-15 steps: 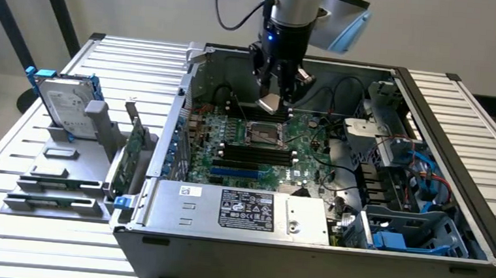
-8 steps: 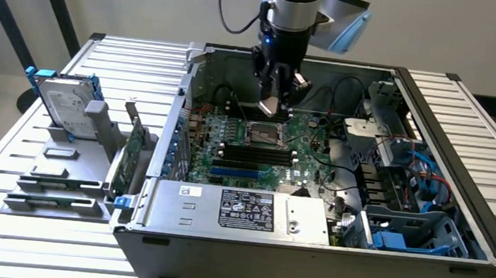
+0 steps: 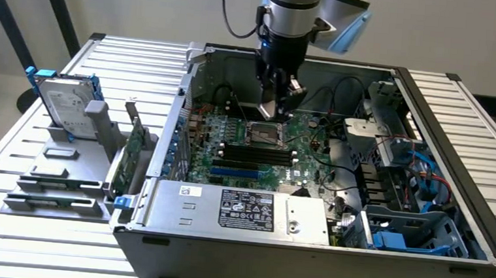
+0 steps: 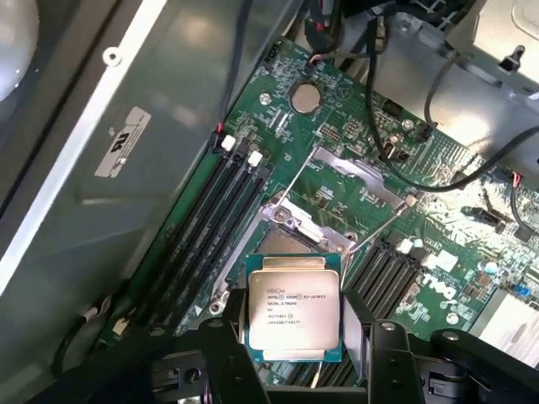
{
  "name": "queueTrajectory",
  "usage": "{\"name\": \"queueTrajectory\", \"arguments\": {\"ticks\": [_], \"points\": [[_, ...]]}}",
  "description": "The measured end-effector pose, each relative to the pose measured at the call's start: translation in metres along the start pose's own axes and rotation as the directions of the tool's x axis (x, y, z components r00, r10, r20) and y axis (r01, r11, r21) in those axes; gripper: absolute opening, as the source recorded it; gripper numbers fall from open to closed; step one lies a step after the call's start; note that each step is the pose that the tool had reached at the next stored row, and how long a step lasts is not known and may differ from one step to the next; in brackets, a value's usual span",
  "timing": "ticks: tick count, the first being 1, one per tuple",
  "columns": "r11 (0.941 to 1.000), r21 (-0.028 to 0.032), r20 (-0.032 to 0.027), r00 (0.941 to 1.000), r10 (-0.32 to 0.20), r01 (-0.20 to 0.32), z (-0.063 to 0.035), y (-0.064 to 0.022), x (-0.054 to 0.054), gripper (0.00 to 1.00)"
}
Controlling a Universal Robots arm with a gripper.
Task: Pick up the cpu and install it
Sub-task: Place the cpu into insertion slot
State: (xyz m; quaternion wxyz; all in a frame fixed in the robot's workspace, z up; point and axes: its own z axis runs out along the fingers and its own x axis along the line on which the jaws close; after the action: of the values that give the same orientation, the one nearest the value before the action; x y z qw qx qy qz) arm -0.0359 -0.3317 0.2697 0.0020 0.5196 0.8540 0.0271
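Arm point(image 3: 290, 11): stands near vertical, wrist pointing straight down into the open computer case point(image 3: 454, 193). The gripper point(image 3: 274, 114) hangs directly over the socket point(image 3: 266, 134) on the motherboard point(image 3: 312, 158).

Gripper state: clenched on the cpu point(image 4: 293, 306). The two black fingers point(image 4: 226, 352) press its opposite edges, and the chip lies flat with its printed metal plate facing up.

Cpu position: just above the socket point(image 4: 290, 240), overlapping one edge of it. Whether it touches the socket cannot be told.

Surroundings: the socket's silver retention frame point(image 4: 358, 175) is swung open beside the socket. Black memory slots point(image 4: 210, 227) run along both sides of the socket. Black cables point(image 3: 339, 93) loop beyond the socket, clear of the gripper. The labelled silver box point(image 3: 243, 211) sits in the case, apart from the socket. A hard drive point(image 3: 62, 107) stands outside the case, well apart from the socket.
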Motion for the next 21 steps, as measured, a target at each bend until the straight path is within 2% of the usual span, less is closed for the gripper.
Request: {"name": "queueTrajectory", "arguments": {"ticks": [5,10,13,16,21], "points": [[0.9959,-0.0024,0.0043,0.9959,0.091,-0.091,0.0086,-0.0004,0.0,0.55],[0.9835,-0.0053,0.0082,0.9835,0.181,-0.181,0.0173,-0.0008,0.0,0.55],[0.9719,-0.0071,0.0107,0.9719,0.235,-0.235,0.0227,-0.0011,-0.001,0.55],[0.9579,-0.0091,0.0129,0.9578,0.287,-0.287,0.0278,-0.0014,-0.001,0.55],[0.9276,-0.0127,0.0163,0.9275,0.373,-0.373,0.0338,-0.0016,-0.001,0.55]]}}
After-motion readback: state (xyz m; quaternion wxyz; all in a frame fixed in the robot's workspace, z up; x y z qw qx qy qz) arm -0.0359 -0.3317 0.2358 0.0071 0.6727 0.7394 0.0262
